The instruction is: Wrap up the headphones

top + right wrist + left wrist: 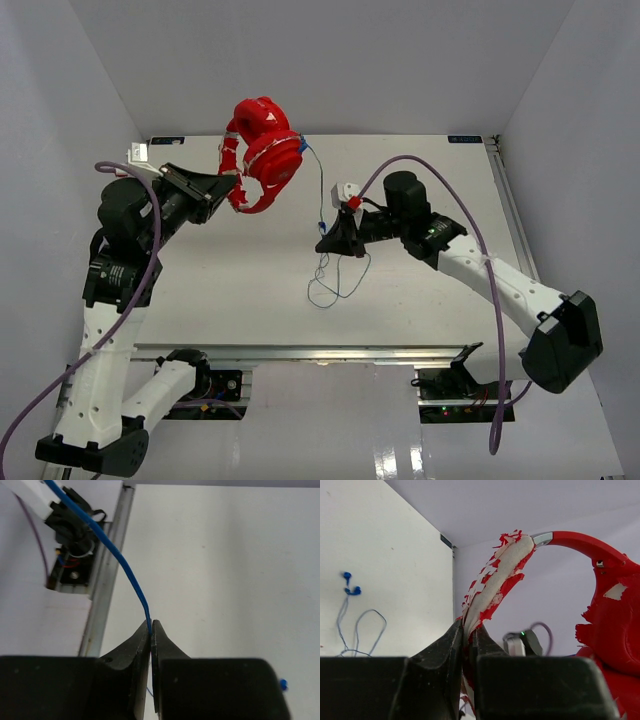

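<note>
Red headphones (265, 150) hang at about 11 o'clock over the white tabletop (250, 300), pinched by the left gripper (232, 187), which reaches in from 9 o'clock. The left wrist view shows this gripper clenched on the headband (495, 585), whose red skin is flaking off to bare pale padding, with both black fingers pressed against it. The band arches up and over to 3 o'clock, where a glossy red earcup (615, 630) fills the edge of the frame. In the overhead view the headphones overlap the back wall and appear lifted off the surface. A thin blue cord (320, 195) leaves the earcups and drops toward 5 o'clock to the right gripper (325, 243), which sits near the middle of the tabletop. The right wrist view shows this gripper closed tight on the cord, which climbs away from the fingertips toward 11 o'clock. Beyond that grasp, the slack lies in loose loops (335, 280) on the tabletop at 6 o'clock from the gripper. A thick purple cable (470, 230) arcs over the right arm, and another trails along the left arm.
</note>
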{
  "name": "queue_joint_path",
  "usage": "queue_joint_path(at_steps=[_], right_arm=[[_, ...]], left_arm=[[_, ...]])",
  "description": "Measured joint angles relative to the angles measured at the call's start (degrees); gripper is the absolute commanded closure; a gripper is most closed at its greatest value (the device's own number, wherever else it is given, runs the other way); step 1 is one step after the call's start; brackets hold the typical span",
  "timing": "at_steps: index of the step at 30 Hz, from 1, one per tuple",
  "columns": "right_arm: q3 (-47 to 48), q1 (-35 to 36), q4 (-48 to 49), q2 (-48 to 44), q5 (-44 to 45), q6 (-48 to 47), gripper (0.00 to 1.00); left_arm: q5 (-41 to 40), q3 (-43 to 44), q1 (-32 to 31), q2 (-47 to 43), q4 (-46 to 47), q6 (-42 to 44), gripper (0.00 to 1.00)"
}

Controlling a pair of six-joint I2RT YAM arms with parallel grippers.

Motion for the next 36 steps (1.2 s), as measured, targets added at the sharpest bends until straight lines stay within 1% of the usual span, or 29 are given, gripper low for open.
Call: queue_joint_path(at_steps=[4, 9, 12, 16, 19, 22, 25, 29, 32, 36], right_arm=[[0.7, 0.0, -11.0, -4.8, 14.6, -8.7, 0.92], [2.9, -0.2, -20.8, -5.6, 33.2, -18.9, 0.93], [3.1, -0.9, -24.8, -5.6, 41.5, -24.1, 0.92], [4.1, -1.6, -29.5, -5.6, 49.5, -30.3, 0.92], [6.2, -1.4, -32.4, -5.6, 53.0, -34.2, 0.92], [11.0, 0.6, -35.4, -5.6, 55.3, -38.2, 0.92], [14.3, 5.1, -35.7, -6.5, 56.6, -41.8, 0.92], [15.1, 15.0, -35.5, -8.1, 59.7, -46.3, 0.92], [17.7, 20.4, -35.5, -6.1, 61.7, -48.1, 0.92], [24.7, 23.5, -33.9, 0.6, 64.8, -49.6, 0.92]], left_arm=[[-5.4, -0.8, 0.0, 3.4, 0.3, 3.0, 1.00], [-10.1, -3.3, 0.0, 8.6, -0.1, 8.2, 1.00], [-12.1, -5.1, 0.0, 10.2, -1.5, 11.2, 1.00], [-14.2, -6.5, 0.0, 10.4, -4.0, 15.5, 1.00], [-15.3, -7.0, 0.0, 10.0, -4.6, 18.8, 1.00], [-15.2, -8.5, 0.0, 9.6, -4.6, 21.2, 1.00], [-13.9, -10.3, 0.1, 9.9, -4.2, 23.1, 1.00], [-10.1, -11.7, 0.0, 11.8, -3.5, 25.3, 1.00], [-7.2, -11.9, -0.2, 13.9, -3.0, 26.8, 1.00], [-4.5, -12.3, -0.5, 15.0, -2.5, 29.5, 1.00]])
